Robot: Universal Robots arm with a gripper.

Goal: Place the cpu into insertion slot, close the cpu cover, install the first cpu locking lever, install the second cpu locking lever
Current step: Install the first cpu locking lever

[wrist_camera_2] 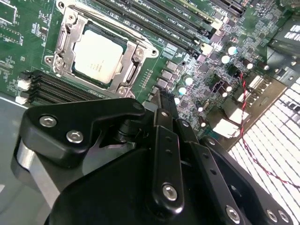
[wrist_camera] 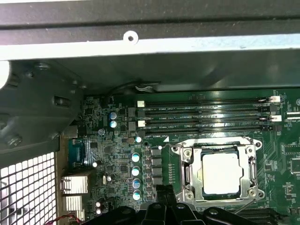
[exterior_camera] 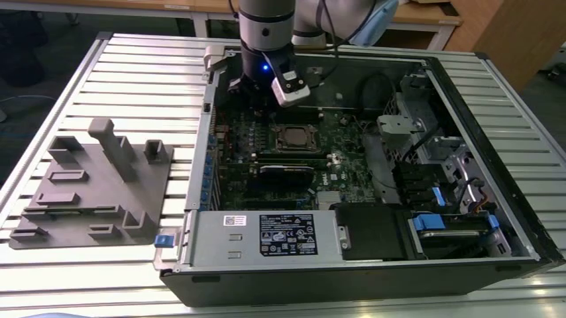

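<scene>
The gripper hangs over the green board, just beside the insertion slot. Its fingers are pressed together on nothing, and its own black body partly hides their tips. The cpu lies in the slot, with the cpu cover flat around it. Whether the thin wire levers are latched is hard to make out.

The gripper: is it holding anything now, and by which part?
Nothing is held. In the second wrist view the gripper has its fingers closed on nothing, and the chip sits in its socket, apart from them.
</scene>
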